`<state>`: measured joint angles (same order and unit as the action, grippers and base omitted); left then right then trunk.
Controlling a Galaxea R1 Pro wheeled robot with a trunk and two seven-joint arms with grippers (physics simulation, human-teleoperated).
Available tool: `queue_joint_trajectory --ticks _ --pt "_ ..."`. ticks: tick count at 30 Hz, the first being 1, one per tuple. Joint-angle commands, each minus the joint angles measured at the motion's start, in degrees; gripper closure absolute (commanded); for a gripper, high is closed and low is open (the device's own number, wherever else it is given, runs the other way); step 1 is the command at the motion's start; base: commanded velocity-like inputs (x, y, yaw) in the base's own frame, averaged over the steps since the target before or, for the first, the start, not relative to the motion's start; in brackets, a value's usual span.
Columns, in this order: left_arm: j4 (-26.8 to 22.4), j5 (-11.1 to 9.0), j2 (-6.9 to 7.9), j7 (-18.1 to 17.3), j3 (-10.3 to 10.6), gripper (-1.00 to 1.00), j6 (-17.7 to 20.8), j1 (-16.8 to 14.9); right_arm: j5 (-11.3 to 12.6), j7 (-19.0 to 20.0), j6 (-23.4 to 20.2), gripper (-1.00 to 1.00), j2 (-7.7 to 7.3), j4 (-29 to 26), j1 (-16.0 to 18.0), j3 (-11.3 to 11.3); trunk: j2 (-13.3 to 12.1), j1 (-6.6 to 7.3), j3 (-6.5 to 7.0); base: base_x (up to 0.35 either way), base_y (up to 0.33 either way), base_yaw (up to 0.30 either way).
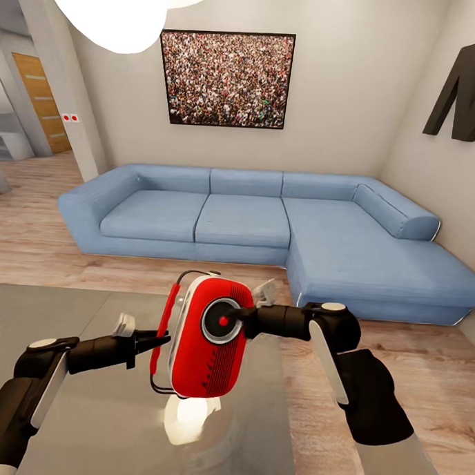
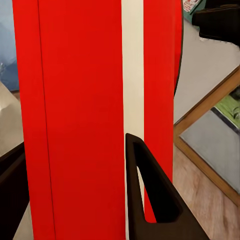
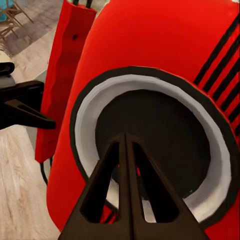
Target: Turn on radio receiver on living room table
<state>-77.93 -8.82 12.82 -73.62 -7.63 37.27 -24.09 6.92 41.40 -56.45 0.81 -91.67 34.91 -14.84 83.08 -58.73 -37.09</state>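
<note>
Room: one living room, with one blue L-shaped sofa [image 1: 266, 221] against the far wall, one framed crowd picture [image 1: 226, 79] and one dark wall letter [image 1: 462, 92].
Surface: one glossy grey low table [image 1: 63, 423], nearest the camera; its top showed a bright reflection directly under the radio.
Radio position: one radio receiver [image 1: 208, 347], raised above the surface, turned on its side, red front toward the camera, one round dial [image 1: 223, 320] and one thin wire handle [image 1: 187, 275].
Right gripper: one, right gripper [image 1: 242, 322]; jaws pressed together into a single point, tip resting on the dial centre in the right wrist view [image 3: 127, 150].
Left gripper: one, left gripper [image 1: 153, 342]; jaws pinching the radio's red strap or edge, with one finger [image 2: 150, 200] lying against the red face.
Risk, slippage: the left hold appeared narrow and at one edge; pressure on the dial could rotate or slide the radio out of the jaws.
Risk, drop: a release would likely let the radio fall onto the surface.
Risk, missed switch: an off-centre push could glance off the dial.
</note>
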Motion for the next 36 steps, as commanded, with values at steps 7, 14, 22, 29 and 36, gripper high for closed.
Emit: queue_joint_trajectory --ticks 7,14,22,29,36 --pt "0.0 -0.2 0.02 0.0 0.0 1.0 0.1 0.0 0.0 0.0 -0.1 1.0 -0.01 0.0 0.2 1.5 0.0 0.0 0.0 0.0 0.0 0.0" --pt "0.0 -0.2 0.02 0.0 0.0 1.0 0.1 0.0 0.1 0.0 -0.1 1.0 -0.01 0.0 0.3 1.6 0.0 0.0 0.0 0.0 0.0 0.0" --pt "0.0 -0.3 0.02 -0.1 0.0 1.0 0.1 0.0 0.3 0.1 -0.1 1.0 -0.01 0.2 0.3 1.6 0.0 0.0 0.0 0.0 0.0 0.0" --pt "-0.1 -0.3 -0.57 -0.2 0.0 1.0 0.3 0.0 0.1 -0.1 -0.2 1.0 0.1 1.2 0.4 1.6 0.0 0.0 0.0 0.0 0.0 0.0" --pt "-0.7 -0.4 -1.12 -0.2 0.0 1.0 0.8 0.0 0.2 0.0 -0.2 1.0 0.21 3.4 0.4 1.6 0.0 0.0 0.0 0.0 0.0 0.0"
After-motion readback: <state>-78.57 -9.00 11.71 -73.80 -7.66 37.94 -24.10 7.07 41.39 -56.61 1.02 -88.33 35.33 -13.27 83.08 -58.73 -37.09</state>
